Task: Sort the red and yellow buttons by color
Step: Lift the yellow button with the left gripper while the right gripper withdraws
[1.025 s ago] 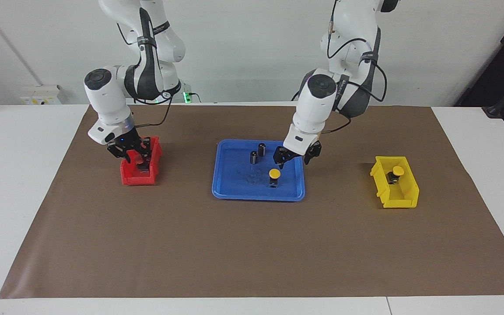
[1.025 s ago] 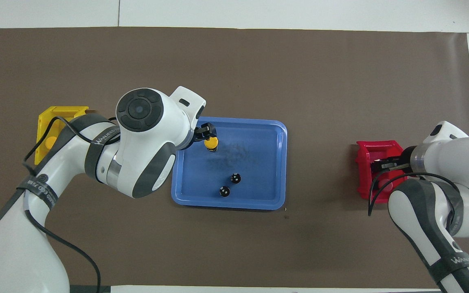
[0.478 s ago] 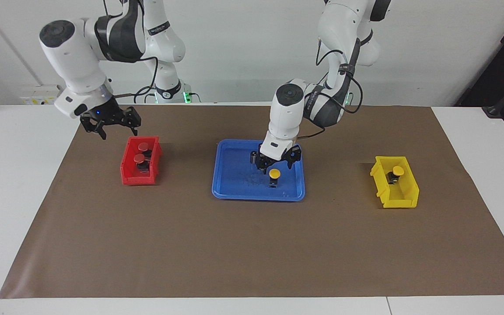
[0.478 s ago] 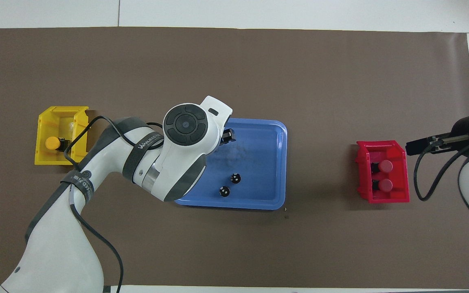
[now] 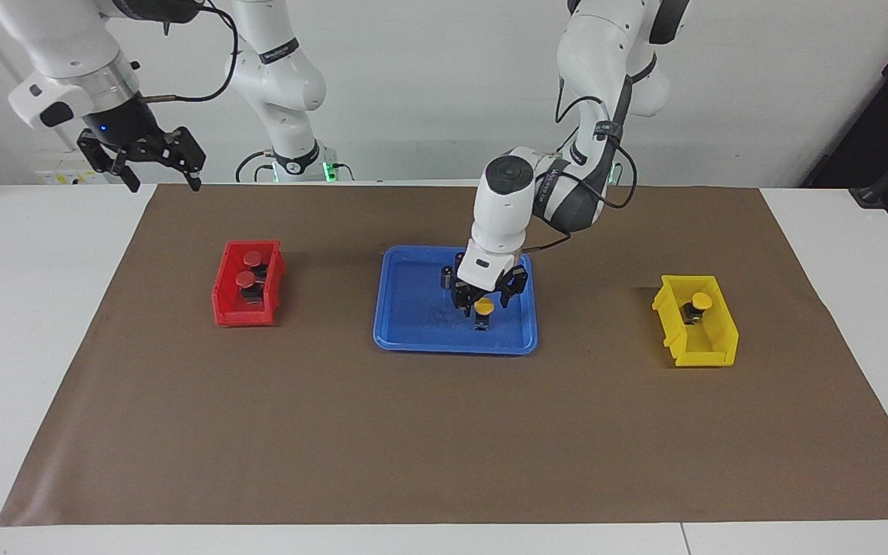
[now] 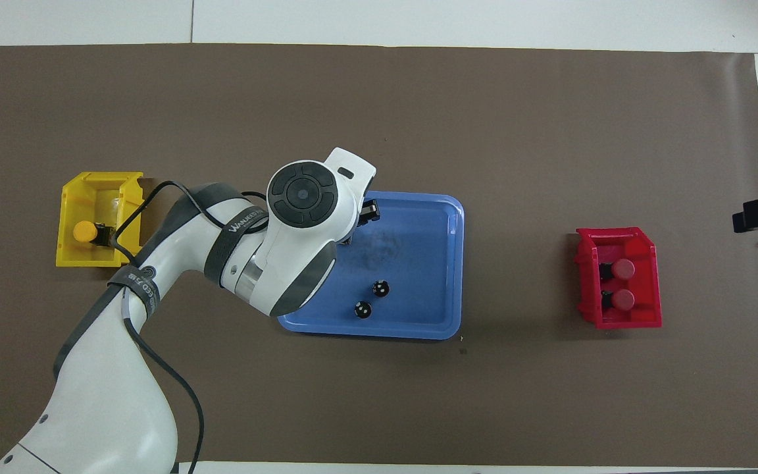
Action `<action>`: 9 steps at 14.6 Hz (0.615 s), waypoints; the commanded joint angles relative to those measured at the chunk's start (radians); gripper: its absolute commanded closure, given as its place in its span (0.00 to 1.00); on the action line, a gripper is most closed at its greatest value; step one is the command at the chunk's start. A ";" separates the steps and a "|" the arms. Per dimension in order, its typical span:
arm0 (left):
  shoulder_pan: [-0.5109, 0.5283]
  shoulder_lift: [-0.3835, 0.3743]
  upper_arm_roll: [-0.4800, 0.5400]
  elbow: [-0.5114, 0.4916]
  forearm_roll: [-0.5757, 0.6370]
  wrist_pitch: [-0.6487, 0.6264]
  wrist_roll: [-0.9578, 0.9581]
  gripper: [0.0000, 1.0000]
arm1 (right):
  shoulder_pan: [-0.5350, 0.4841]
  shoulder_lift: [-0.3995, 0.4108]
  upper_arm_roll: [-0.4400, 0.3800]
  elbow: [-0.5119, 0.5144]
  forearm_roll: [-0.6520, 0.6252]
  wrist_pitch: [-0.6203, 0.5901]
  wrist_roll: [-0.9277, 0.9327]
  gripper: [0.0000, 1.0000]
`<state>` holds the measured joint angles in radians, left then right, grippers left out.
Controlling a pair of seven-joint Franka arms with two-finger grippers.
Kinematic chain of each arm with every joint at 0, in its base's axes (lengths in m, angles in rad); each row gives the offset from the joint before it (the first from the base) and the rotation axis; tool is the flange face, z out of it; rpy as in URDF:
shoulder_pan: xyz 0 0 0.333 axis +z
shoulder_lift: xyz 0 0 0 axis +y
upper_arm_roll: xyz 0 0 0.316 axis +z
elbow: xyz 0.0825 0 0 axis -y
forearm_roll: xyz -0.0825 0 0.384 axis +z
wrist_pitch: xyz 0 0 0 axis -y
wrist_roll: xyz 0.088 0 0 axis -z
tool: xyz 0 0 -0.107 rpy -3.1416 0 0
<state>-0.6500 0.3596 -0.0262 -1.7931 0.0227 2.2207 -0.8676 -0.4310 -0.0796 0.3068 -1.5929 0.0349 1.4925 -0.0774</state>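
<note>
Two robot arms work over a brown mat on a white surface. The left end effector is low inside a blue tray, with a yellow button directly between its fingers. The fingers sit on either side of the button's yellow cap, but they have not yet clenched on it. Close beside this end effector, toward the robots, two dark cylinders without coloured caps stand in the same tray.

Well away from it, toward the left arm's end of the surface, a yellow bin holds the other yellow button. The right end effector waits raised high with its fingers spread wide and nothing between them. Below it, and well apart from it, a red bin holds two red buttons.

Judging by its look, the button is light, rigid plastic: a round, smooth cap on a blocky black-grey body. The cap's curved rim could slip from a pinch. The flat sides of the body just under the cap likely give the surer hold. It stands upright and narrow, so a sideways nudge might tip it.
</note>
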 commanded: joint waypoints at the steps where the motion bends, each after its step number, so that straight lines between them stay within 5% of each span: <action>1: -0.011 0.015 0.011 0.020 0.028 0.001 -0.030 0.63 | -0.025 0.047 0.015 0.053 -0.022 -0.026 0.028 0.00; 2: -0.010 0.015 0.011 0.020 0.029 -0.002 -0.031 0.96 | -0.034 0.066 0.012 0.051 -0.021 -0.027 0.027 0.00; 5: -0.011 0.013 0.011 0.038 0.026 -0.034 -0.033 0.99 | 0.139 0.054 -0.173 0.045 -0.029 -0.035 0.027 0.00; 9: 0.022 0.003 0.014 0.228 0.020 -0.287 -0.021 0.99 | 0.314 0.061 -0.348 0.042 -0.030 -0.032 0.028 0.00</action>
<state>-0.6453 0.3646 -0.0211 -1.6775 0.0245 2.0711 -0.8796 -0.1792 -0.0288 0.0188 -1.5696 0.0172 1.4843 -0.0675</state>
